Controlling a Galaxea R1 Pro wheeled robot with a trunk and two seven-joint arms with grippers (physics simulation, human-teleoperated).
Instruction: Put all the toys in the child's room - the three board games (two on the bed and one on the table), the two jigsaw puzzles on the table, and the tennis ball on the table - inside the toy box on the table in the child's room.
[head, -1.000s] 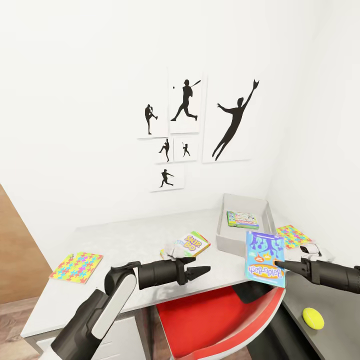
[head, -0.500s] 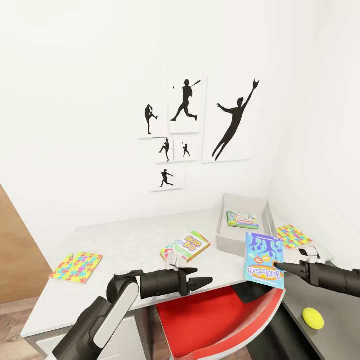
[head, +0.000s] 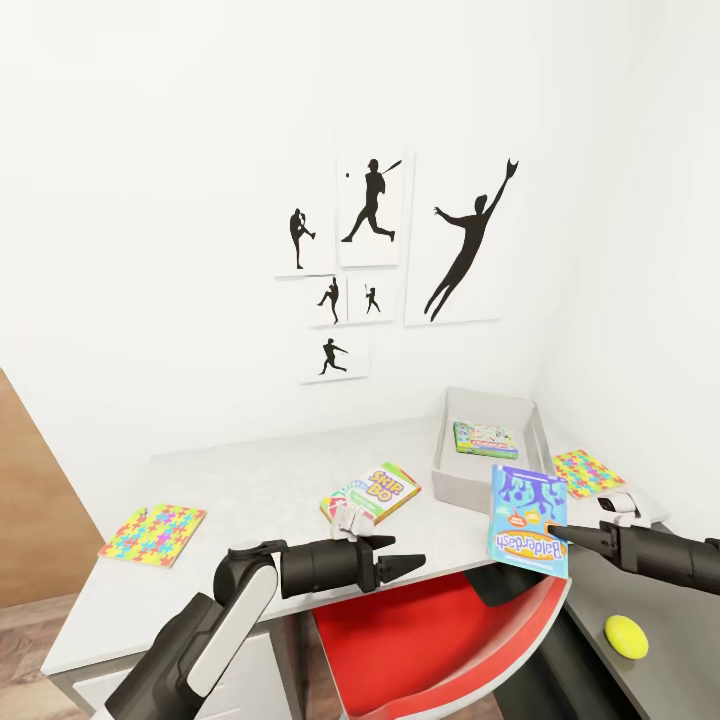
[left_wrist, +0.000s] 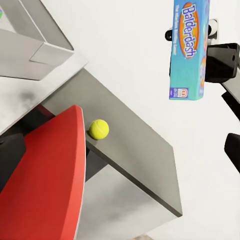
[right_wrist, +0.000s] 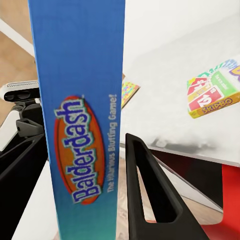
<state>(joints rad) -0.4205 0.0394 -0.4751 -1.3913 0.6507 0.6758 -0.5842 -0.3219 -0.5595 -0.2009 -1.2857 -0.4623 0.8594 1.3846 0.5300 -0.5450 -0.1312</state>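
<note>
1. Head view shows the right gripper (head: 556, 529) holding the teal-blue Balderdash game (head: 529, 518) upright in the air, just in front of the toy box (head: 448, 470) on the desk (head: 250, 480).
2. Its fingers are closed on the game's edge; in the right wrist view one dark finger (right_wrist: 150, 195) lies against the box's narrow side.
3. The left gripper (head: 405, 564) hangs over the desk's near edge, above the red chair (head: 430, 640), with nothing in it; its fingers are wide open, far apart.
4. The step in hand is, by my judgement, carrying this game to the toy box; next it needs lifting over the near wall, laying flat, and letting go.
5. The toy box already holds one board game with busy art (head: 485, 438), lying flat on its floor, with room beside it.
6. Still outside it: the Skip-Bo game (head: 372, 492) mid-desk, one jigsaw puzzle (head: 153, 533) at the desk's left end, another jigsaw (head: 587, 470) just right of the box, and the tennis ball (head: 626, 636) on the darker surface at lower right.
</note>
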